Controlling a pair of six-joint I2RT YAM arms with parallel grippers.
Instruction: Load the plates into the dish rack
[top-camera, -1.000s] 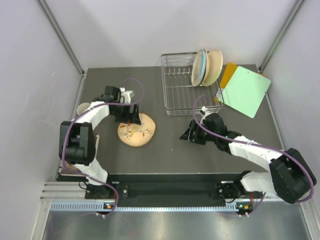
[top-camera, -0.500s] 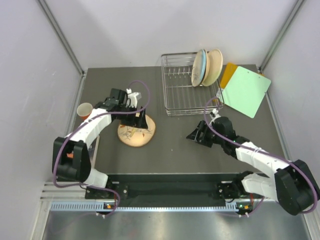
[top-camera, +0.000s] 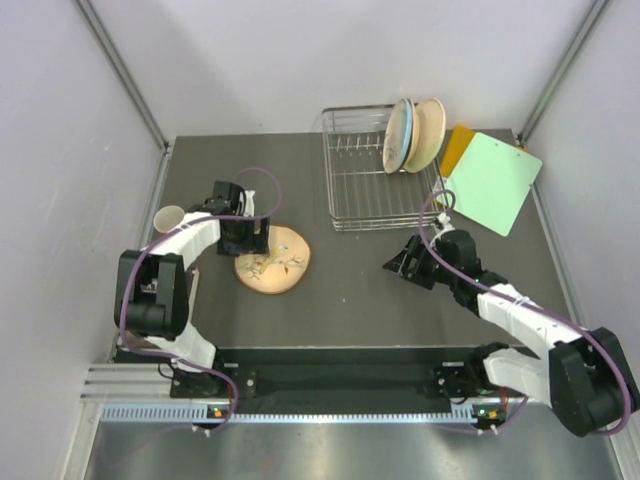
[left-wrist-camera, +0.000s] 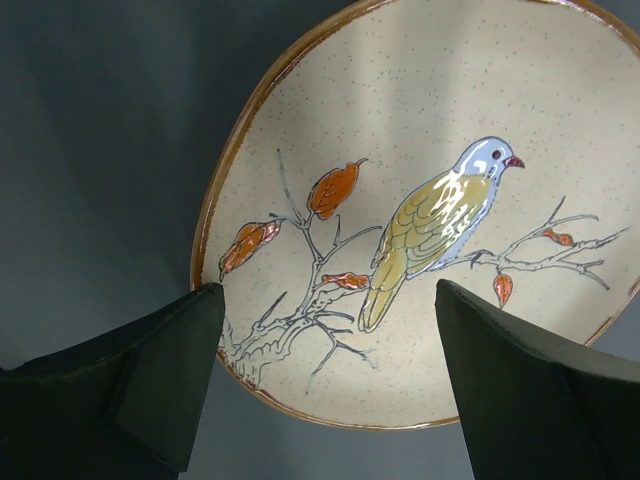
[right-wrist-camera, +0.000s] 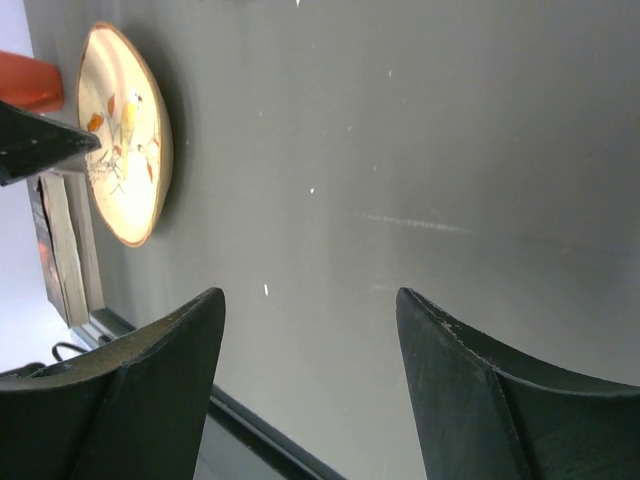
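- Left pincer (left-wrist-camera: 328, 300), spread, hangs over the near rim of the plate (left-wrist-camera: 440, 100).
- Right pincer (right-wrist-camera: 308, 300), spread, hovers above the surface (right-wrist-camera: 420, 140), plate well ahead to its left.

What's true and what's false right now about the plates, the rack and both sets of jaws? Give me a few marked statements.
1. The round tan ceramic plate with the painted bird lies on the table. True.
2. The left jaws are shut on it. False: they stand open above it.
3. The silver wire dish rack holds nothing. False: plates stand on edge at its far right end.
4. The right jaws are open and empty. True.
5. The flat light-green rectangular board lies outside the rack, to its right. True.
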